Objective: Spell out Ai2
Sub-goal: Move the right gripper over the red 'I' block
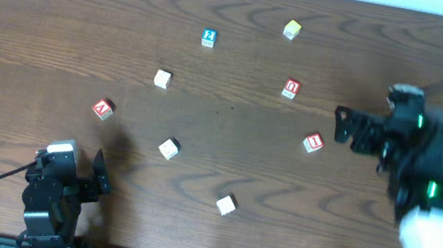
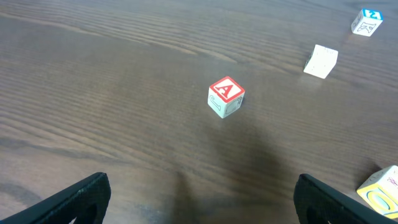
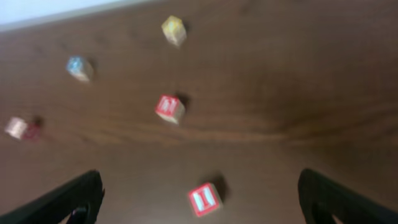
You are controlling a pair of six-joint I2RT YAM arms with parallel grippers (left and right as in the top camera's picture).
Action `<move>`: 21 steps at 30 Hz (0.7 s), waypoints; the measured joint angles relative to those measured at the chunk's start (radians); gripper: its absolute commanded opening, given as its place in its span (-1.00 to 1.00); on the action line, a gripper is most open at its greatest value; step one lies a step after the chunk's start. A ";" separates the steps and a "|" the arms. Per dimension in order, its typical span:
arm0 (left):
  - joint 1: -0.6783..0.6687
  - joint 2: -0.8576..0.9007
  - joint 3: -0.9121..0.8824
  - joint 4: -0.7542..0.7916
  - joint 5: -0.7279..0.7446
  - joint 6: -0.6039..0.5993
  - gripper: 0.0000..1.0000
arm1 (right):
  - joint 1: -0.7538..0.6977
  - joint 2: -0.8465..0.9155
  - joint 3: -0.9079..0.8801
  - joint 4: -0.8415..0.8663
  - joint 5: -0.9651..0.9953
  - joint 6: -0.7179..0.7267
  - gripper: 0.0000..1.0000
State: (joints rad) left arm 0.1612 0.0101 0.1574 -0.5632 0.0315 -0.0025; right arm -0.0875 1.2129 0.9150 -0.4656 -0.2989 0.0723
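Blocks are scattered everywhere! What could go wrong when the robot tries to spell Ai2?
The right gripper could grab the wrong letter: the I block and the other red block both lie near it. The A block sits cornerwise to the open left gripper, so it may twist when pinched.

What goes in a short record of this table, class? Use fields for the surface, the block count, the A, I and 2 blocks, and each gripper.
Surface: dark wooden table
Left gripper: open, empty
Right gripper: open, empty
Blocks: eight, scattered, none touching
A block: red top, ahead of the left gripper
I block: red top, close to the right gripper
2 block: blue top, towards the far edge
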 measured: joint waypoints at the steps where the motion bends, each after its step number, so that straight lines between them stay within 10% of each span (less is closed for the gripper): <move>1: 0.000 0.000 0.000 -0.001 0.000 0.000 0.91 | 0.000 0.069 0.062 -0.044 -0.001 -0.048 0.95; 8: 0.000 0.000 0.000 0.001 0.000 0.000 0.91 | 0.010 0.420 0.383 -0.352 0.027 -0.337 0.90; 21: 0.000 0.000 0.000 0.000 0.000 0.000 0.91 | 0.262 0.651 0.414 -0.456 0.275 -0.465 0.81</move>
State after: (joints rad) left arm 0.1608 0.0101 0.1574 -0.5629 0.0311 -0.0025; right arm 0.1749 1.8637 1.3285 -0.9215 -0.0235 -0.3927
